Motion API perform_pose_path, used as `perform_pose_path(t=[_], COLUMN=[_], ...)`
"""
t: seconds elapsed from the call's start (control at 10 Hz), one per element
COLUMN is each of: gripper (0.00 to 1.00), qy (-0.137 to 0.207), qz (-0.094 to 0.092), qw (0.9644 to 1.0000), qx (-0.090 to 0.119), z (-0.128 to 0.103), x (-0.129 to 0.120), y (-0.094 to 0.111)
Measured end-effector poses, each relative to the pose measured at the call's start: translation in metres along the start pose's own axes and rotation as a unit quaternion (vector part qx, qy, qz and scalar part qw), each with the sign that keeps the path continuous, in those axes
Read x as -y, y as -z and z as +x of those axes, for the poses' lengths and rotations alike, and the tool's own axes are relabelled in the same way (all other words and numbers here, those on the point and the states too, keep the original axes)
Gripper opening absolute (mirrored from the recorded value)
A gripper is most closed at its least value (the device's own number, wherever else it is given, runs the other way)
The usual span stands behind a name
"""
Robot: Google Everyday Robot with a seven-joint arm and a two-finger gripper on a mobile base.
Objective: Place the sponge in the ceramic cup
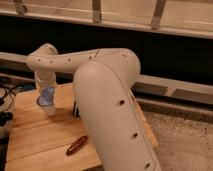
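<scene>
Above the tabletop at nine o'clock, the end effector appears to pinch the blue sponge, which is likely soft, light and best squeezed across its middle.

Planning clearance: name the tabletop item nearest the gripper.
The dark object beside the arm; the brown oblong item lies farther from the gripper above the table.

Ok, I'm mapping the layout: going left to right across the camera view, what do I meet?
Dark cables → gripper over the wooden table's left part → reddish-brown object → the arm's large white link.
</scene>
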Motion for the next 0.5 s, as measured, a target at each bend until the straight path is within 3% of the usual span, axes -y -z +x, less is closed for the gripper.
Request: perform_pose_path(t=[0.5], gripper=[0.05], qy=[-0.001], qz=[-0.002], qw=[1.0], qx=[0.0], z=[0.0068], x=[0.0049], y=[-0.0083])
